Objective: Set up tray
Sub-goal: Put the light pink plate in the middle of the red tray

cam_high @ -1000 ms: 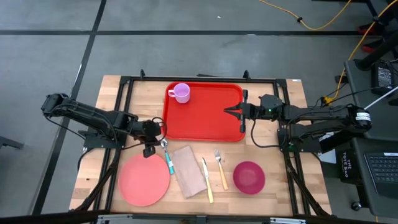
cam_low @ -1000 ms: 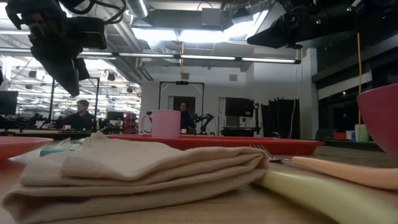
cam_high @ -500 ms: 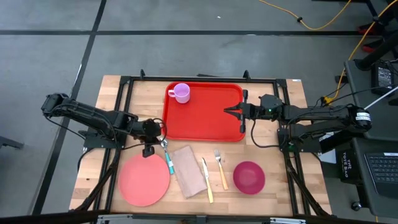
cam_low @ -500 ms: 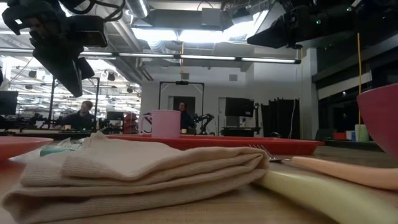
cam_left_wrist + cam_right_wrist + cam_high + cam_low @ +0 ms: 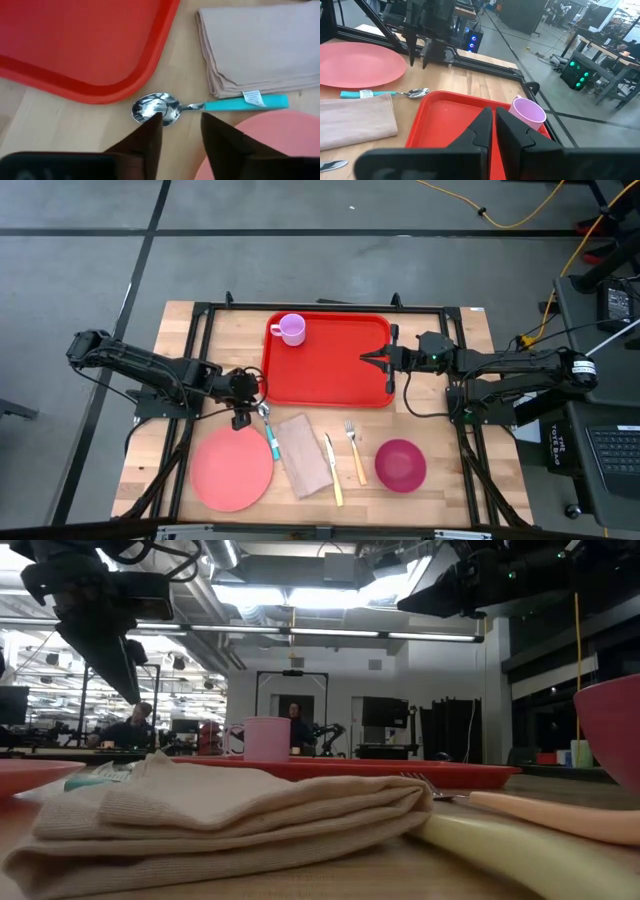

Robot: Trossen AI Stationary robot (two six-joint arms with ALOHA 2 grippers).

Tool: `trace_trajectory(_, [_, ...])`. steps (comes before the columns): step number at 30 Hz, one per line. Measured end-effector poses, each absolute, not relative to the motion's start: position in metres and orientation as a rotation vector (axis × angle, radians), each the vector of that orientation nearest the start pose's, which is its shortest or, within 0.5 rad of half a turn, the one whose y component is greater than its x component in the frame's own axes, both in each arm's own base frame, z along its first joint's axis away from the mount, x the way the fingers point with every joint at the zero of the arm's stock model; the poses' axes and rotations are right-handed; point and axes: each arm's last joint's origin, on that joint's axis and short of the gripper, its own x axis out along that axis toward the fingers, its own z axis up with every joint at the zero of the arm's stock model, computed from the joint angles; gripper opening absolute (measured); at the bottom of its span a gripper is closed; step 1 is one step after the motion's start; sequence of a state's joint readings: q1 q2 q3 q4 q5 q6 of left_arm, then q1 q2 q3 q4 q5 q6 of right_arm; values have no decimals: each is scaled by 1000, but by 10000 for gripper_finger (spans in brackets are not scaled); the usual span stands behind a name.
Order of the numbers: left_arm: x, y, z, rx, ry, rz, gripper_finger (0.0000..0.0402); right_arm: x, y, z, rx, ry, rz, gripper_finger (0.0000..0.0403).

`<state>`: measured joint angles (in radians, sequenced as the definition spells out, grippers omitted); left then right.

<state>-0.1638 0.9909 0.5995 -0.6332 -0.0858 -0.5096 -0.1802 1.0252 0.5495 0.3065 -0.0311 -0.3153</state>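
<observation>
One spread left pincer hovers over the spoon, beside the tray.

In the high view the light is even and soft, and it falls from above; the wooden worktop looks bright and the shadows under the arms are weak and short. The low view is much darker in front. The ceiling lamps in the room behind are strong and make glare, so the arms above show almost as black shapes against them. The folded napkin close to this camera is a little soft, and the yellow handle at the lower edge is blurred. In the left wrist view the light is warm and clear; the spoon bowl carries small white reflections, and the dark fingers nearest the lens are out of focus.
</observation>
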Motion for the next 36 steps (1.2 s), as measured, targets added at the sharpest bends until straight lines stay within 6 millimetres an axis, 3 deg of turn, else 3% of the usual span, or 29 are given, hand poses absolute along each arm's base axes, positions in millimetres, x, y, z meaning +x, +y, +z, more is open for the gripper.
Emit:
trace_trajectory(8, [173,-28,204,-259,1034,51,181,220,-39,254,-296,190,-121,29])
trace_trajectory(15, [170,-33,203,-425,1093,-50,160,220,-39,254,-297,190,-121,29])
trace_trajectory(22, [164,-31,192,-423,1178,39,149,220,-39,255,-297,182,-122,29])
trace_trajectory(36, [156,-32,172,-478,1271,-19,144,220,-39,255,-300,176,-123,29])
